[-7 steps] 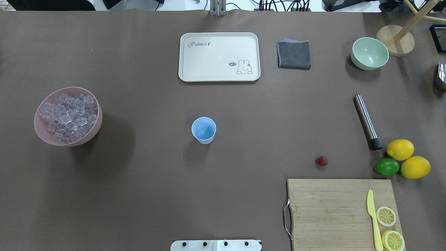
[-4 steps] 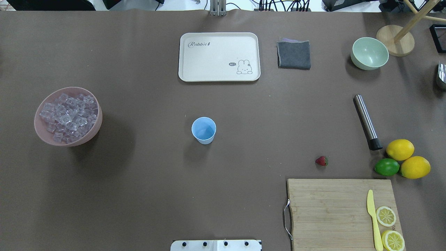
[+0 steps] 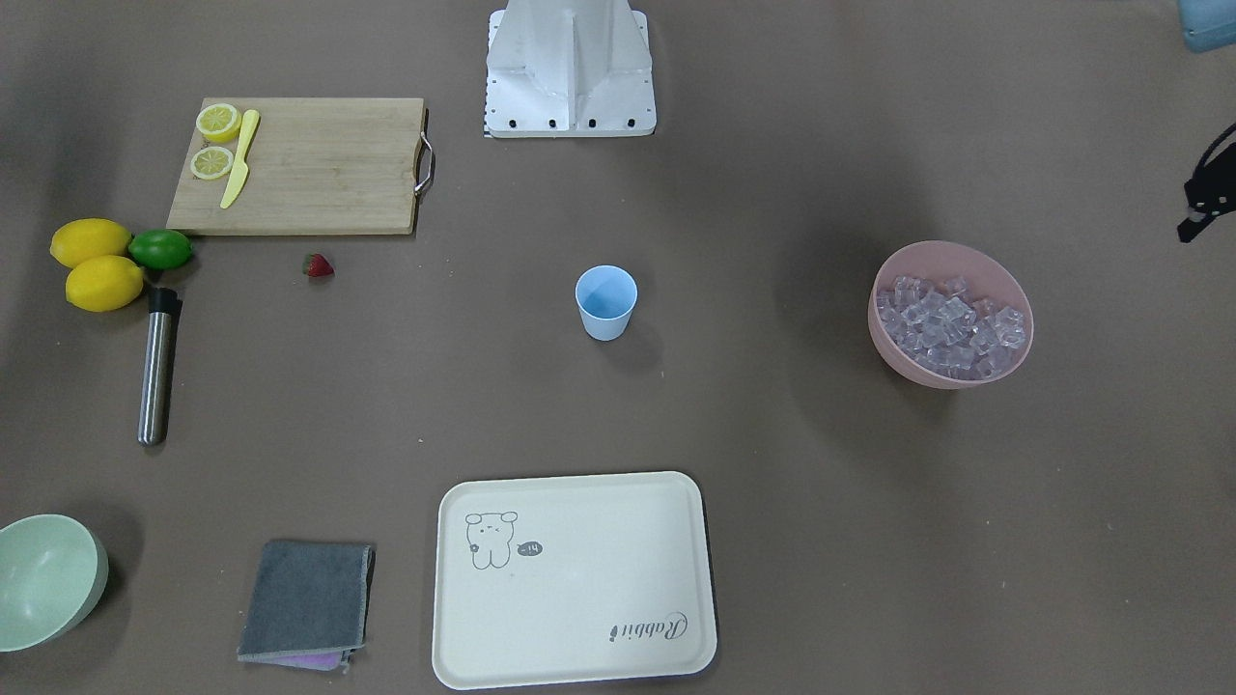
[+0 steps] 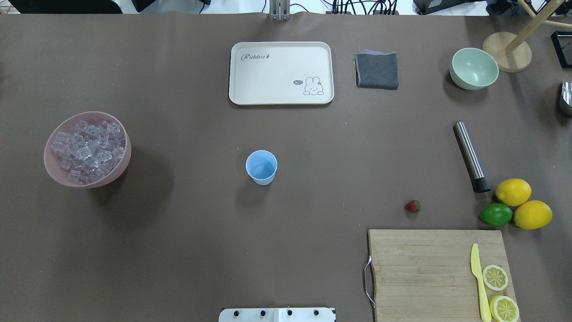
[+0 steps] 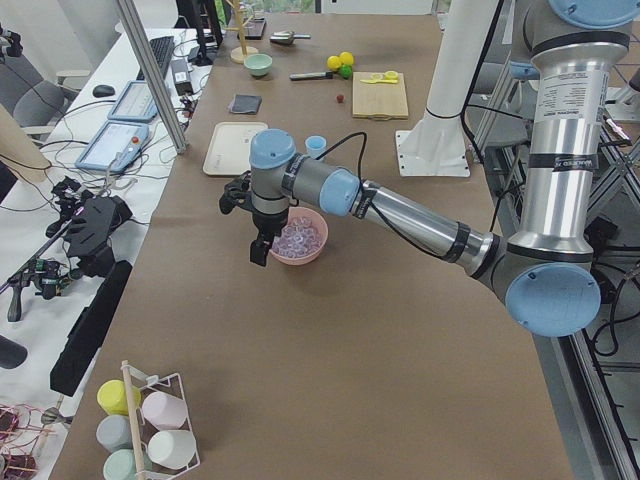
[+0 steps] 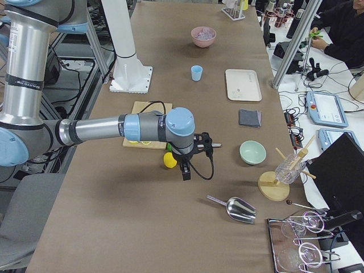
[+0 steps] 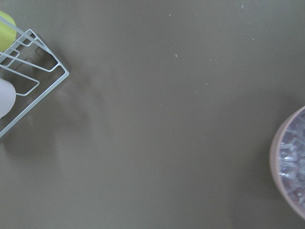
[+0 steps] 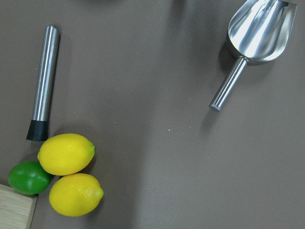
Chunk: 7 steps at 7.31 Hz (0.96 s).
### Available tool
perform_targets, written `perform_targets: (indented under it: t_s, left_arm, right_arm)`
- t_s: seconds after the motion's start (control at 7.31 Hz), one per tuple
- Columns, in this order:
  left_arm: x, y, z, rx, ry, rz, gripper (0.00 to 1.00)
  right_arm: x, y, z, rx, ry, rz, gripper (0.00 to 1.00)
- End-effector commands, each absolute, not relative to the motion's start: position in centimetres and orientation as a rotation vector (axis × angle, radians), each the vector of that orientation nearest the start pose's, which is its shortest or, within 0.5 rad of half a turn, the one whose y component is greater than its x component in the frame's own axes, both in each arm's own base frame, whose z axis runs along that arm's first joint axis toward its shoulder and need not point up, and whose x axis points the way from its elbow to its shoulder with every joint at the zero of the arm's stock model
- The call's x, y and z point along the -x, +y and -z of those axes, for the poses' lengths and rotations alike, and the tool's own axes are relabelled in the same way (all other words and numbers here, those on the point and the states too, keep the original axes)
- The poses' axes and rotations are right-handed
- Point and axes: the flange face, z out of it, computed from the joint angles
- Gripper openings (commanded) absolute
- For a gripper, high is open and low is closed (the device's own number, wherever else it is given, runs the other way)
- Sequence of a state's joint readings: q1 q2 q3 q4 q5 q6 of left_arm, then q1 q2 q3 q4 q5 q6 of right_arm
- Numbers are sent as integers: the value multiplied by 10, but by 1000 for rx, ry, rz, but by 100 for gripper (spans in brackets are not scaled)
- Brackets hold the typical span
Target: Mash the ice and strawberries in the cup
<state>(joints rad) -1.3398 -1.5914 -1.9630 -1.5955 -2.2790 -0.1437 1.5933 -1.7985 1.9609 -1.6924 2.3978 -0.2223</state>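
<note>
**Brown table, both arms hanging out over the ends**

Brown table [image 4: 178, 250] is carrying everything; clock directions are from the overhead view.

- cup [image 4: 261, 167] is standing upright near the table's centre, well apart from everything else.
- ice [image 4: 89, 150] is sitting piled in the pink bowl [image 4: 126, 154], at 9 o'clock from the cup.
- strawberry [image 4: 412, 206] is lying on the bare table at 4 o'clock from the cup, just off the 12 o'clock edge of the cutting board [image 4: 424, 273].
- Steel muddler [image 4: 469, 154] is lying flat at 3 o'clock from the cup, its black end near two lemons [image 4: 513, 192] and a lime [image 4: 496, 214].
- Tray [image 4: 277, 74] is sitting at 12 o'clock from the cup.

left gripper [image 5: 259, 250] is hovering over the table just beside the pink bowl, on the side away from the cup. Its wrist camera is catching the bowl rim at 3 o'clock and a wire rack [image 7: 33, 71] at 10 o'clock. Can't tell how its jaws are standing.

right gripper [image 6: 185, 170] is hovering near the lemons. Its wrist camera is looking down on the muddler, the citrus and a metal scoop [image 8: 257, 33]. Jaw state: can't tell here either.
</note>
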Motion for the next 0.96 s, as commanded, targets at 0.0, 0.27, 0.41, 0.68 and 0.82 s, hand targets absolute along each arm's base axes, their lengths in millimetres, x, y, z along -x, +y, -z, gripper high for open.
perform_targets:
  t_s: [0.0,0.27,0.41,0.68,0.82]
  left_arm:
    - [-120,-474,-455,-338,760,-264,97]
    - [-157,-465,-453,-362,785,-345,95]
    - [-174,-458,-454,-349,790,-382,93]
    - [-202,-452,-457,-355,759,-425,93]
    - [-219,-455,-461,-351,767,-450,93]
  right_arm:
    - [-67,-387,-577,-137,-854,204,100]
    - [-64,-382,-577,-134,-889,205,100]
    - [-64,-381,-576,-135,-891,204,100]
    - [-64,-381,-576,-137,-889,203,100]
    - [-64,-381,-575,-138,-889,205,100]
